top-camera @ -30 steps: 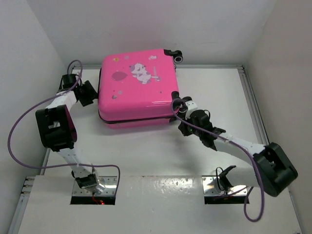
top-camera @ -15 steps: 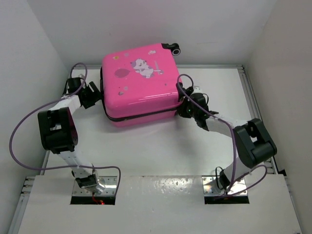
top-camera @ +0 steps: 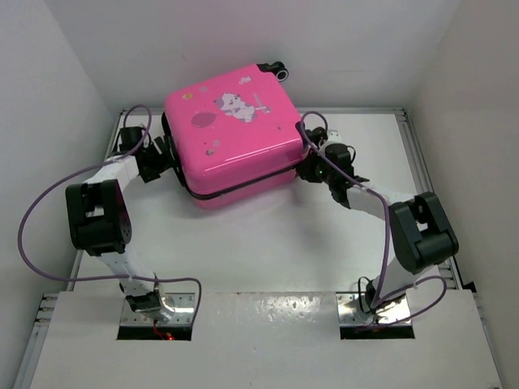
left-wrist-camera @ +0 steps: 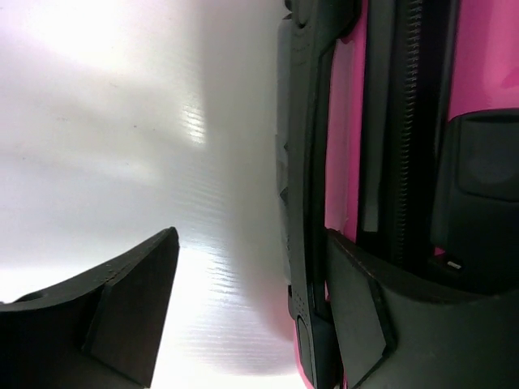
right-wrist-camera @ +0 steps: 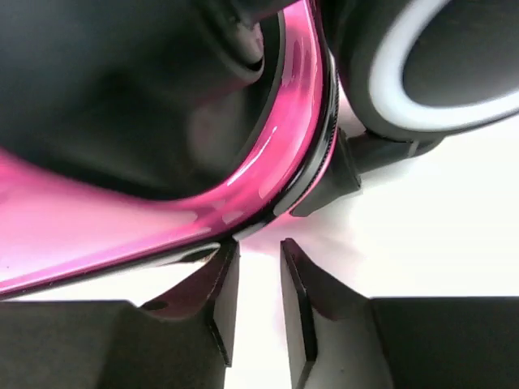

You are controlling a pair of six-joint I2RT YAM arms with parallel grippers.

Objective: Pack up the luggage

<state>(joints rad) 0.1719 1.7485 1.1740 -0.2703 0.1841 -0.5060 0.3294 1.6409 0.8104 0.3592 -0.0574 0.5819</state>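
The small hot-pink hard-shell suitcase point(top-camera: 235, 134) with a white cartoon print lies shut and skewed at the back of the white table point(top-camera: 268, 243). The left claw point(top-camera: 165, 156) is spread wide at the case's left edge, one finger beside the black zipper point(left-wrist-camera: 412, 121). The right claw point(top-camera: 312, 168), narrowly parted and pinching nothing, sits at the right corner by a black wheel point(right-wrist-camera: 438, 65). The step seems to be positioning the case: push evenly from both sides, low on the shell, clear of the zipper and wheel.

You've got the luggage point(top-camera: 231, 138) shell in glossy, smooth hot-pink hard plastic, black toothed zipper point(left-wrist-camera: 412, 121), wheel point(right-wrist-camera: 454, 57) smooth glossy black with white ring, left gripper point(left-wrist-camera: 251, 243) fingers point(left-wrist-camera: 122, 316) matt black plastic, table point(top-camera: 268, 235) smooth white, faint sheen
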